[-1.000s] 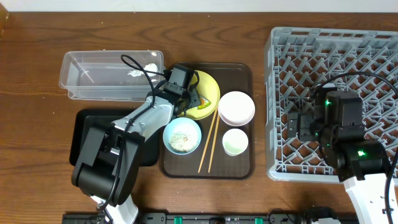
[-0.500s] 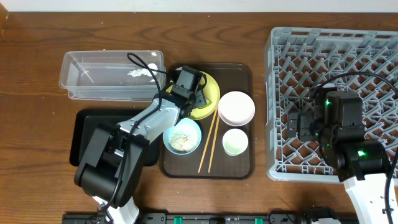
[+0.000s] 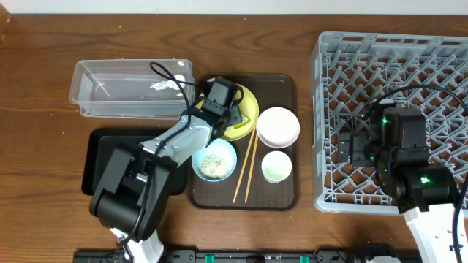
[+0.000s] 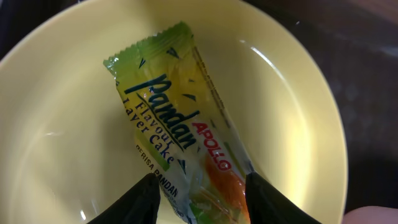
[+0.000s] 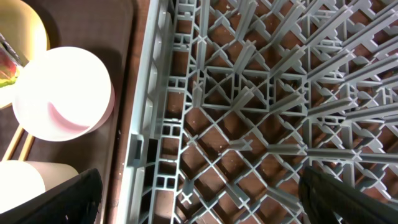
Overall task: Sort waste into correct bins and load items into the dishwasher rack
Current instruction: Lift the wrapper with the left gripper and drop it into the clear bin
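Left gripper (image 4: 202, 196) is straddling the Apollo Pandan cake wrapper (image 4: 177, 134) on the yellow plate (image 4: 280, 112)
Its jaws are standing partly apart, one fingertip sitting at each edge of the wrapper's lower, orange end; whether they are squeezing it I cannot tell, and the wrapper is lying slantwise across the plate. The plate is resting on the brown serving tray (image 3: 285, 84), with the clear tub (image 3: 117, 91) just beyond it holding a white scrap (image 3: 159, 85). Over on the other side, the right gripper (image 5: 202, 199) is hanging wide open and empty above the left edge of the grey dishwasher rack (image 5: 249, 93), the pinkish-white bowl (image 5: 62, 93) sitting just outside that edge
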Motion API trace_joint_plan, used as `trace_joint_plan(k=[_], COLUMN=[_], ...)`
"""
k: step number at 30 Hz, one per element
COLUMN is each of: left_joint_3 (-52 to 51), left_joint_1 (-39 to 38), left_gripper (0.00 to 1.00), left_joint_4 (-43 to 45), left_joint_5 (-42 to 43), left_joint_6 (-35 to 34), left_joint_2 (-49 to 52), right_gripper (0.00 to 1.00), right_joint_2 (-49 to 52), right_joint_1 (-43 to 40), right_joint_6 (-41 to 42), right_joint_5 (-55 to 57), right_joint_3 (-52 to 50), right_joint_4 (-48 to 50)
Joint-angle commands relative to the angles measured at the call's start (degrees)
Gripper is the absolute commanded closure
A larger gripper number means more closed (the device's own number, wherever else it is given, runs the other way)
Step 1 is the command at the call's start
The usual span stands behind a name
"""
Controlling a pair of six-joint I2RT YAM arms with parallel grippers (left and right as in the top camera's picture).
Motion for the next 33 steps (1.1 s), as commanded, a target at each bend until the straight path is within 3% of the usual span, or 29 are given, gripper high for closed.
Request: trace_joint_plan(k=[1, 6, 11, 13, 24, 33], left_joint_3=[0.5, 0.5, 0.52, 0.52, 0.52, 0.5], left_joint_1=[-0.04, -0.04, 0.02, 0.0, 1.4, 15.32], left_gripper=[0.52, 0.53, 0.88, 0.94, 0.94, 0.94], left_joint_4=[-0.22, -0.09, 0.2, 0.17, -0.7, -0.74], left_joint_5=[0.07, 2.12, 2.05, 1.64, 1.18, 0.13], left_joint_6=[-0.26, -0.22, -0.2, 0.57, 6.05, 1.6], left_joint_2=[2.36, 4.07, 2.97, 1.81, -12.39, -18.38], right_gripper=[0.01, 0.01, 0.01, 0.01, 0.01, 0.01], right_joint_2=[-0.2, -0.2, -0.2, -0.22, -0.2, -0.2], right_joint_1=[-0.33, -0.33, -0.33, -0.33, -0.33, -0.33], right_joint_6=[0.72, 0.72, 0.72, 0.72, 0.72, 0.72], right_joint_5=[-0.17, -0.17, -0.17, -0.17, -0.17, -0.17], right_joint_3=[1.09, 1.09, 1.09, 1.09, 1.09, 1.09], right_joint_4=[-0.24, -0.42, -0.46, -0.46, -0.63, -0.68])
